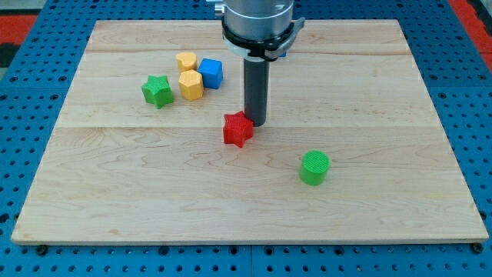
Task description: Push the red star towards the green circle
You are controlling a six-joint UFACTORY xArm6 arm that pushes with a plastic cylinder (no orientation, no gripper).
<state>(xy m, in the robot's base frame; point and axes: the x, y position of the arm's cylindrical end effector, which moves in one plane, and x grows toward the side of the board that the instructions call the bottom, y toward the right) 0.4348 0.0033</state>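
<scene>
Tip: dark rod's tip (255,123) at frame centre, nothing gripped, touching the red star's upper-right edge.
Red plastic star block (237,129): light, rigid, likely to spin; better pushed from its upper left.
Green plastic circle block (314,168): lower right, path clear.
Upper left: green star (157,91), two yellow blocks (189,75), blue cube (211,73).

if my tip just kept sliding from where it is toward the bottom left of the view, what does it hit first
My tip sits at the red star's upper right edge, apparently touching it, so the star comes first. Beyond it that way the board looks free. The green circle lies to the lower right, off that line.
</scene>
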